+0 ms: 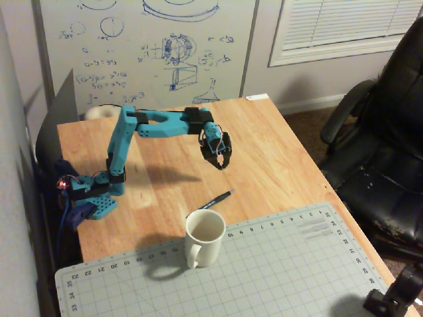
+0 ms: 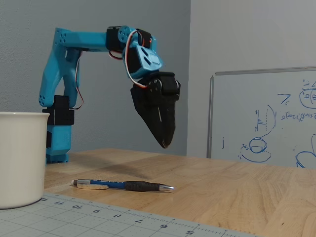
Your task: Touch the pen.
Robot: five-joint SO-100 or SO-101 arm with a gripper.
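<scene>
- In a fixed view from above, the blue arm (image 1: pixel 142 142) is seen bent at the elbow, its forearm stretched level to the right and the black gripper (image 1: pixel 221 165) pointed downward over bare wood, clear of everything.
- The jaws are seen close together, tips nearly meeting, with nothing between them.
- The pen (image 1: pixel 215 200) is seen lying on the wooden table (image 1: pixel 284 152) below and toward the camera from the gripper, just above the white mug (image 1: pixel 203 239), which stands on the grey cutting mat (image 1: pixel 284 264).
- Open tabletop is left around the gripper; a black chair (image 1: pixel 380 152) stands past the table's right edge.
- In a low fixed view, the gripper (image 2: pixel 166 144) is shown hanging tilted in the air above the pen (image 2: pixel 123 185), apart from it, jaws drawn narrow and empty.
- The pen lies flat beside the mat (image 2: pixel 123 219) edge; the mug (image 2: pixel 19 158) stands at left, a whiteboard (image 2: pixel 266 121) behind.
</scene>
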